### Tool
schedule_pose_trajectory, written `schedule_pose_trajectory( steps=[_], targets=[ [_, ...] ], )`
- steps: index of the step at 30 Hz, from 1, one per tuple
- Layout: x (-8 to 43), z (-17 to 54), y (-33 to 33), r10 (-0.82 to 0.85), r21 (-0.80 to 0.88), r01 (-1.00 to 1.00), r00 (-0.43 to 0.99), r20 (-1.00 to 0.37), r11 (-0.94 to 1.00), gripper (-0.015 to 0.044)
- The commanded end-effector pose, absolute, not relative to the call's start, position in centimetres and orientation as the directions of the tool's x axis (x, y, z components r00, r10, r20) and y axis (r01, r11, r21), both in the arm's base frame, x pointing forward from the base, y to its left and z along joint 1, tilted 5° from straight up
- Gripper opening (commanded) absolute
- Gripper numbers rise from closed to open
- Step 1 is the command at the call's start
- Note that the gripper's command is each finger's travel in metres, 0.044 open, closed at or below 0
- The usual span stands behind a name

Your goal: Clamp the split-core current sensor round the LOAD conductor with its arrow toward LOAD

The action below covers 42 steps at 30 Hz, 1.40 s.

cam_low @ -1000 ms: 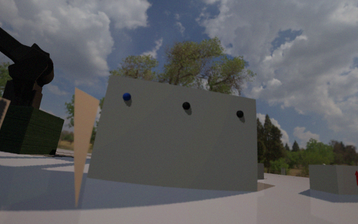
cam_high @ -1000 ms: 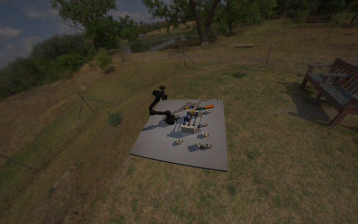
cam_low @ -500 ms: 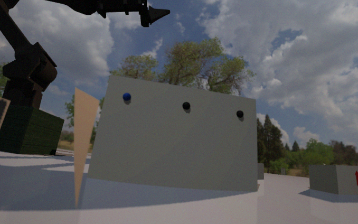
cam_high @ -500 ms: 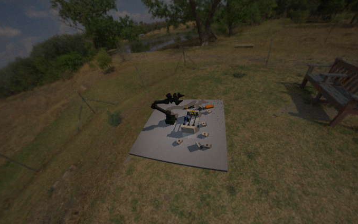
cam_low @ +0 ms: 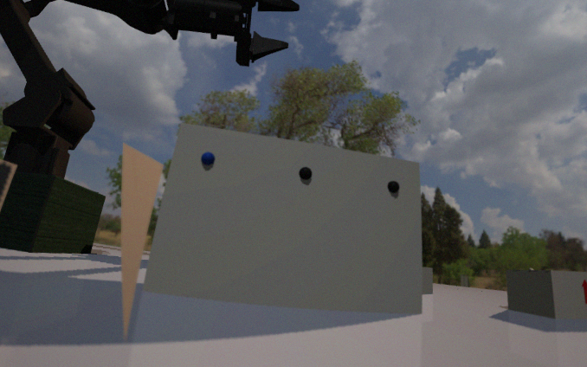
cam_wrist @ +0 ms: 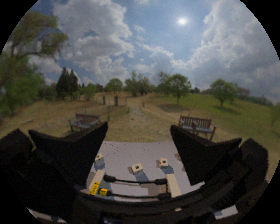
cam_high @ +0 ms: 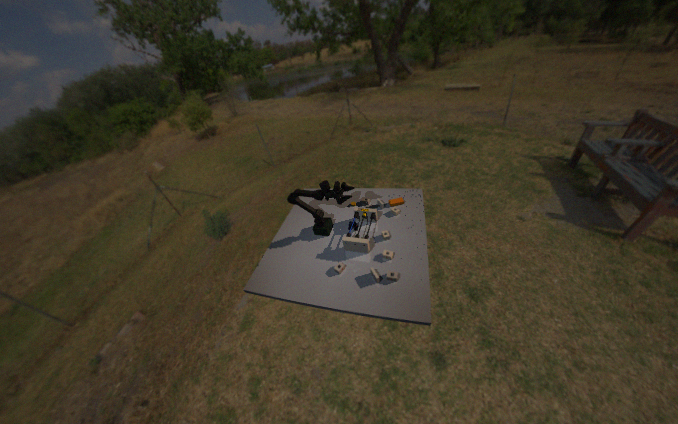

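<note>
My gripper is open and empty, high above the far part of the rack. The rack holds a blue conductor and black conductors between two end walls; their ends show in the exterior view as one blue ball and two black balls. Yellow labels are at its far wall, their writing unreadable. A tilted beige piece beside a beige block may be the open sensor; I cannot tell for certain.
Beige blocks with dark holes stand around the rack; three show in the wrist view. One block bears a red arrow. An orange block lies near the table's far edge.
</note>
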<state>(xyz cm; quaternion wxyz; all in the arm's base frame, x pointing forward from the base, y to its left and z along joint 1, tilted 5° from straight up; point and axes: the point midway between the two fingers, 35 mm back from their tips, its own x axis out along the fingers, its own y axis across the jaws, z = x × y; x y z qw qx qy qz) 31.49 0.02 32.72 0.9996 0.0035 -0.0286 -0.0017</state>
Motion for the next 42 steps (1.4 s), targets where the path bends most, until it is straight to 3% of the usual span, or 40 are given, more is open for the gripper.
schedule_pose_trajectory(
  steps=[1,8,19,22,42],
  targets=[
    [32.9,30.5,1.2,0.038,0.000,-0.038,0.997,-0.060,0.999,0.0440],
    [35.7,21.6,7.8,0.180,0.001,-0.216,0.813,-0.553,0.976,0.0440],
    [32.9,13.0,14.1,0.167,0.003,-0.395,0.382,-0.909,0.919,0.0440],
    [32.2,11.9,14.8,0.147,0.004,-0.420,0.308,-0.940,0.908,0.0440],
    [32.2,11.9,14.8,0.146,0.004,-0.420,0.307,-0.940,0.907,0.0440]
  ],
)
